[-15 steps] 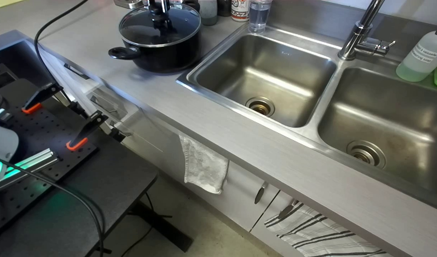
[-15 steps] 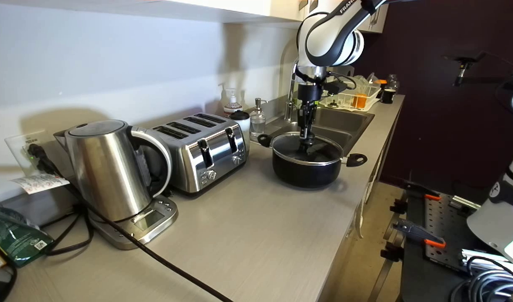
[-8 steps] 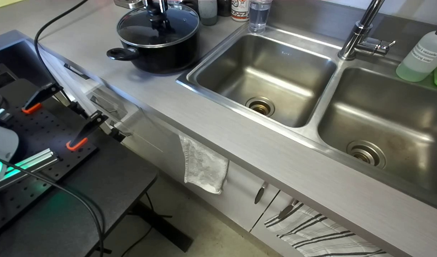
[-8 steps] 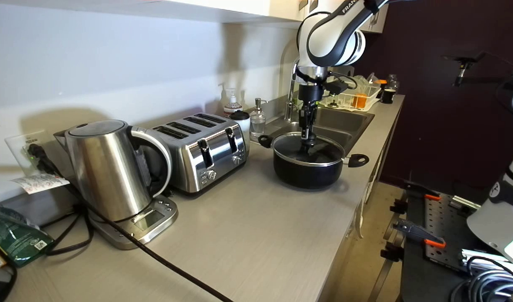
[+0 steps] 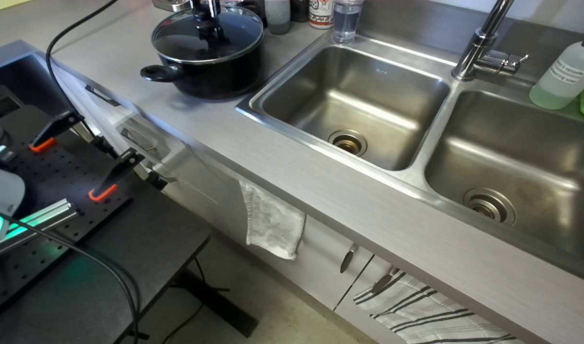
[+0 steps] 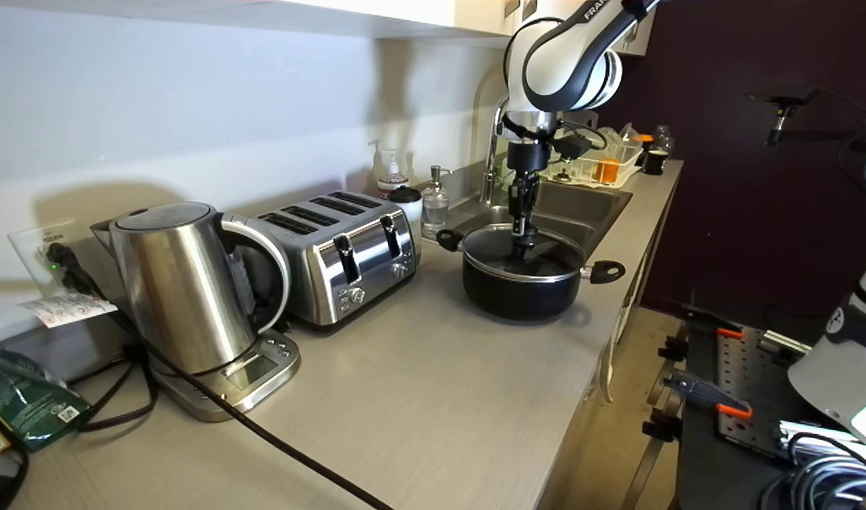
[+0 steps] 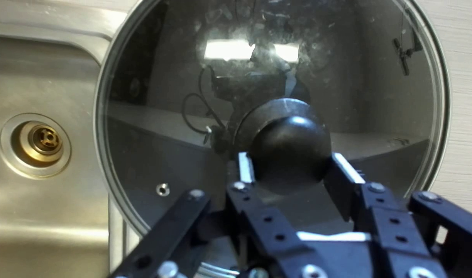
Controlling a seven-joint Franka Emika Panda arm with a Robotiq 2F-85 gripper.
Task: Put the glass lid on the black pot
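The glass lid (image 6: 489, 249) lies on the black pot (image 6: 521, 296), its metal rim level along the pot's rim. Both also show in an exterior view, the lid (image 5: 177, 40) above the pot (image 5: 220, 79) beside the sink. My gripper (image 6: 523, 234) points straight down at the lid's middle. In the wrist view, the gripper (image 7: 293, 168) has one finger against each side of the lid's dark round knob (image 7: 291, 144), closed on it. The glass lid (image 7: 162, 154) fills most of that view, and the pot below is hidden there.
The double sink (image 5: 339, 105) adjoins the pot. A toaster (image 6: 348, 262) and a steel kettle (image 6: 185, 290) stand along the wall, with soap bottles (image 6: 435, 205) behind the pot. A black cord (image 6: 263, 432) crosses the counter. The counter's front edge (image 6: 581, 397) is near the pot's handle.
The pot, lid and gripper have shifted slightly together, away from the sink and toward the counter's front edge. The fingers stay at the knob.
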